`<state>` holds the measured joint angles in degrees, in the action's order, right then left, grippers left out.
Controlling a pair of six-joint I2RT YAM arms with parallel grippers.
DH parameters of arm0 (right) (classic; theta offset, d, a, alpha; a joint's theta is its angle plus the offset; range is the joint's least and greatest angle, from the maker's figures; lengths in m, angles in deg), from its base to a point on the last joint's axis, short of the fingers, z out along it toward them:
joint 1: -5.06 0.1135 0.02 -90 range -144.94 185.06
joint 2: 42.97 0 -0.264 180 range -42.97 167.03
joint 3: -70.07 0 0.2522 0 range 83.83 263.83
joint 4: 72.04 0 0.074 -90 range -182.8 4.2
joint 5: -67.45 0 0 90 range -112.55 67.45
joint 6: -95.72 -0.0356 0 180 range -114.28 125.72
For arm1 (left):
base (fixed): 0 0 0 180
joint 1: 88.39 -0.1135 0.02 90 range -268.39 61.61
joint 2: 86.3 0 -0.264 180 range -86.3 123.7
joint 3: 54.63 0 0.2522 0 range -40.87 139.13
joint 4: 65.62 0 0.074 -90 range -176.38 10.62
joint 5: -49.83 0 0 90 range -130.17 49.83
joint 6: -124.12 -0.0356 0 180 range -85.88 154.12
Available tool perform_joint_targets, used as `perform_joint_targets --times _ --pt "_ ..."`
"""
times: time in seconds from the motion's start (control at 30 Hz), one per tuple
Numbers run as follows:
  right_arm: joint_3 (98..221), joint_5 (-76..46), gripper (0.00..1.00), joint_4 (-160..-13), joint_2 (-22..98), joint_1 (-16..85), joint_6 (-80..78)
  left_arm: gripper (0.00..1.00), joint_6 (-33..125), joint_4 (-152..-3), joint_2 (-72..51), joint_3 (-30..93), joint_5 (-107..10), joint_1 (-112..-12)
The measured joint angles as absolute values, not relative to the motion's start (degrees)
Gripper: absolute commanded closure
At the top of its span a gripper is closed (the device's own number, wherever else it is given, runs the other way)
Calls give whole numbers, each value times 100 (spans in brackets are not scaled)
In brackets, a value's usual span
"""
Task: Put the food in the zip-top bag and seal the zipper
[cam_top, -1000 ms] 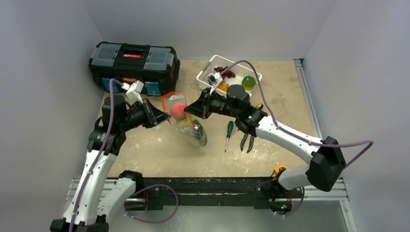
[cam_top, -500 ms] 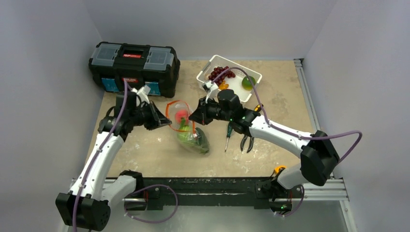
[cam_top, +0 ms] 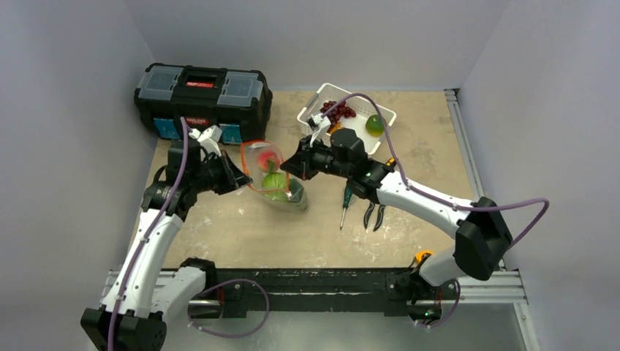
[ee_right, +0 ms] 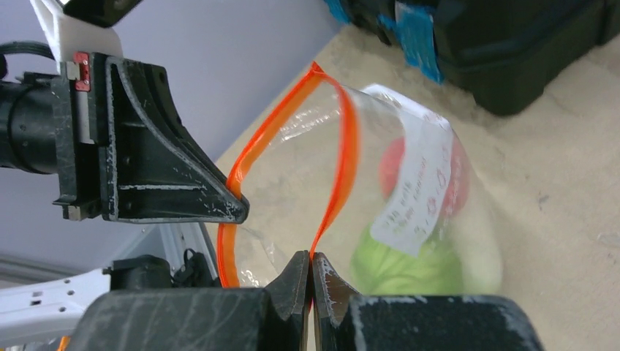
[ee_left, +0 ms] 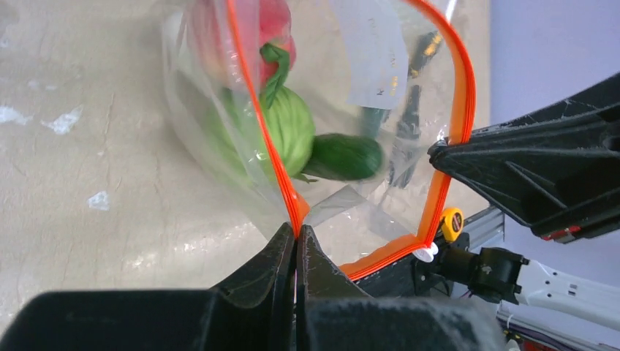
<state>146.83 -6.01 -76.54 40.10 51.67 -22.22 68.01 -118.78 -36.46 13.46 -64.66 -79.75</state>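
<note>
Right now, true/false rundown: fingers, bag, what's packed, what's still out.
1. The left gripper and right gripper each have their fingers shut on the zipper, on opposite sides of the mouth. True.
2. The zip-top bag is sealed. False: its mouth is spread open.
3. The red bell pepper, cabbage and cucumber are inside the bag. True.
4. A tool is in the bag. False: the screwdriver and pliers lie on the table to its right.
5. The white basket is empty. False: it holds red grapes and a green fruit.
</note>
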Motion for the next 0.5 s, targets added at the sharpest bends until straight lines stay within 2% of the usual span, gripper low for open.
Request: perform_joint_targets --times 0.2,0.33,0.5 --pt "14600 -549 100 -7641 4416 5167 -2292 100 6526 -12278 -3311 1431 -6243 -7977" --pt "14760 -536 84 -7711 4418 5167 -2272 100 6276 -12492 -3185 2178 -6062 -7977" --pt "15101 -536 77 -7741 4418 5167 -2216 100 5995 -12344 -3154 2390 -5830 -7977"
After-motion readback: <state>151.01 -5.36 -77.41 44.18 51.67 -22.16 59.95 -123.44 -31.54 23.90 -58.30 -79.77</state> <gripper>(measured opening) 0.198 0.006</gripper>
